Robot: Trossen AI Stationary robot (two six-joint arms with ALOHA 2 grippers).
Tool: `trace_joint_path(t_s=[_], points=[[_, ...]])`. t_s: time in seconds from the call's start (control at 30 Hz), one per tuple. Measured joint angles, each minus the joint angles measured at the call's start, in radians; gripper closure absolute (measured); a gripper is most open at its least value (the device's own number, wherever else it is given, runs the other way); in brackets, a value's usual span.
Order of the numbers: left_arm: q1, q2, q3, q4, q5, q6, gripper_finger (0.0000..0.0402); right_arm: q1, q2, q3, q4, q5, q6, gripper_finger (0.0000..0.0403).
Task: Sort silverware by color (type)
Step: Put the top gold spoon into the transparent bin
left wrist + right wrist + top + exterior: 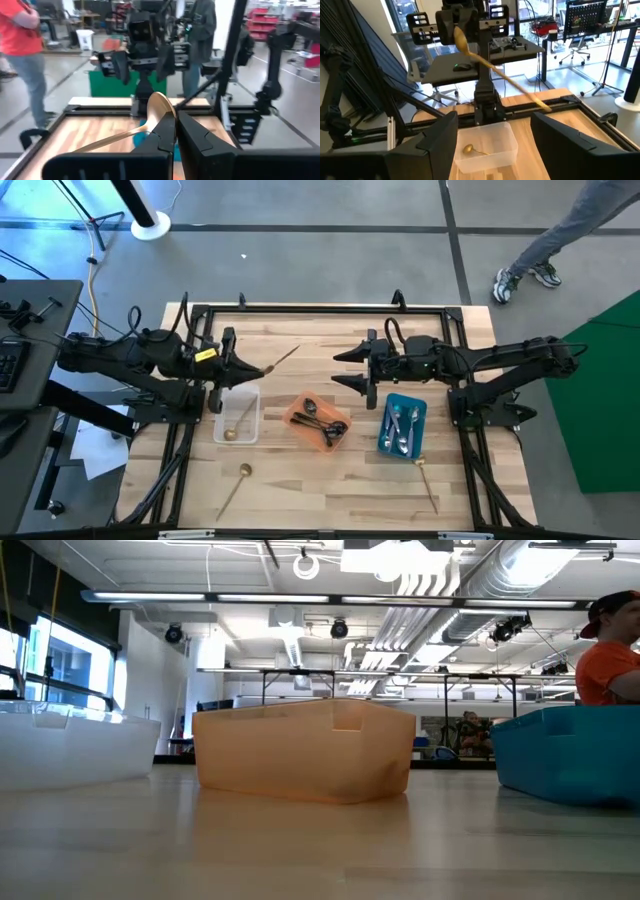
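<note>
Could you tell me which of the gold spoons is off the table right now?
The gold spoon clamped in the left gripper, held in the air above the clear tray. The others lie flat: one inside that tray, two on the bare wood.

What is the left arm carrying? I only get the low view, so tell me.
Observer: The left end effector is shut on a gold spoon, held above the table.
Operator: Report what's in the clear tray.
Observer: The clear tray holds one sorted gold spoon.
Operator: List anything unsorted.
Observer: One loose gold spoon lies on the table near the clear tray. Another stray gold spoon lies by the blue tray.
</note>
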Motion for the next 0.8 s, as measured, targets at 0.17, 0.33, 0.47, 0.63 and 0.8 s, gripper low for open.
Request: trace_joint_path(t_s=[0.17, 0.33, 0.47, 0.63, 0.8], points=[[-0.024, -0.041, 0.006, -0.207, 0.004, -0.118, 0.0402, 0.0, 0.0, 0.0, -0.037, 0.007, 0.006, 0.0167], [-0.125, -0.048, 0.019, -0.402, 0.001, -0.303, 0.0402, 0.0, 0.0, 0.0, -0.07, 0.052, 0.007, 0.0167], [-0.236, -0.049, 0.02, -0.541, -0.038, -0.436, 0.0402, 0.0, 0.0, 0.0, -0.08, 0.08, 0.007, 0.0167], [-0.34, -0.04, 0.02, -0.798, -0.133, -0.585, 0.0402, 0.0, 0.0, 0.0, -0.08, 0.109, 0.007, 0.0167], [-0.364, -0.021, 0.009, -0.913, -0.176, -0.626, 0.0402, 0.0, 0.0, 0.0, -0.08, 0.148, 0.007, 0.0167]])
